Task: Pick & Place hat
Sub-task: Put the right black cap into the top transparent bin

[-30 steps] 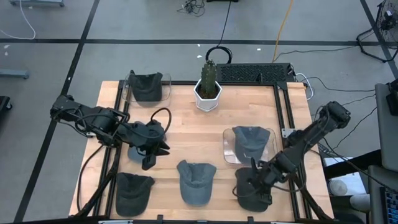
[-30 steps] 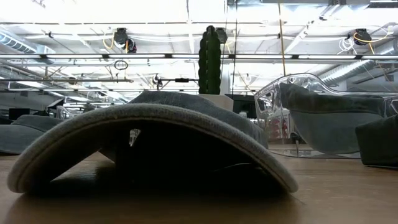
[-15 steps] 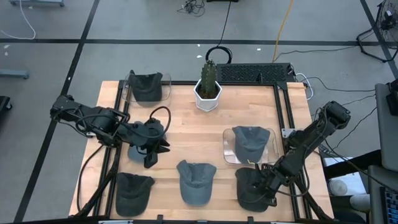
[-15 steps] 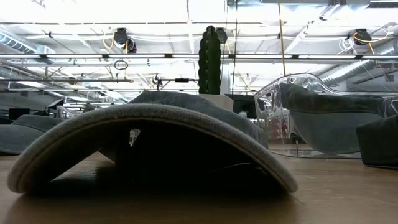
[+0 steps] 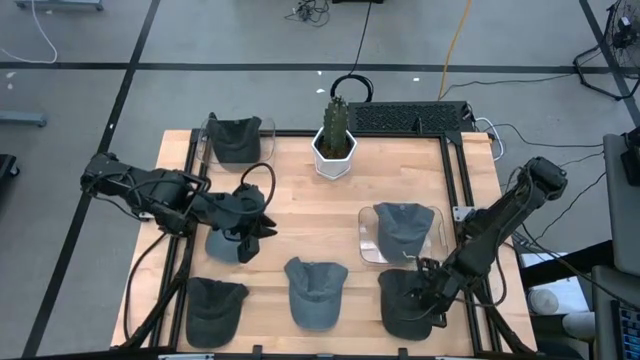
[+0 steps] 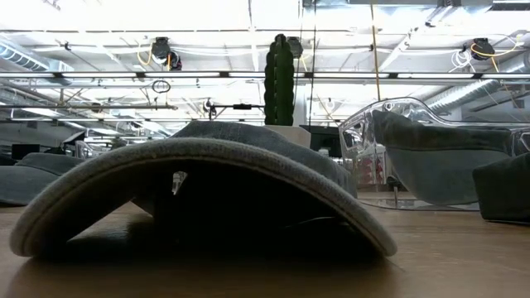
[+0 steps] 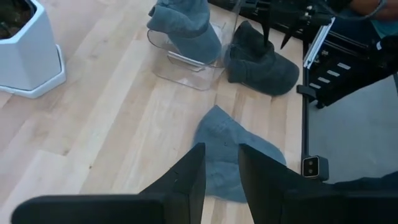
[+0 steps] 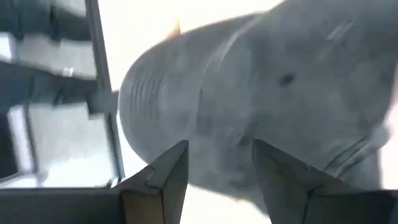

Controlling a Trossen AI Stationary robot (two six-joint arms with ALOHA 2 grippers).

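Observation:
Several grey caps lie on the wooden table. My right gripper [image 5: 425, 298] [image 8: 217, 168] is open and hovers close above the dark cap [image 5: 403, 306] [image 8: 261, 93] at the near right corner, with the cap's crown filling the right wrist view. My left gripper [image 5: 247, 245] [image 7: 222, 168] is open with a narrow gap and stands above a blue-grey cap [image 5: 222, 245] on the left side, clear of it. The middle near cap [image 5: 315, 292] [image 7: 230, 152] [image 6: 199, 182] rests on its brim. My right gripper has its open fingers [image 8: 168, 171] just over the dark cap's crown [image 8: 217, 112], coming from above. I cannot tell whether they touch it.
Two clear holders each carry a cap, one at the far left [image 5: 235, 140] and one at the right [image 5: 400, 230] [image 7: 186, 31]. A cactus in a white pot [image 5: 335, 140] [image 6: 279, 79] stands at the far middle. Another cap [image 5: 215, 308] lies near left. Black frame rails [image 5: 465, 190] edge the table.
My right gripper has barely moved, staying open over the dark cap. My left gripper has drawn back a little toward the far edge, uncovering more of the blue-grey cap beneath it.

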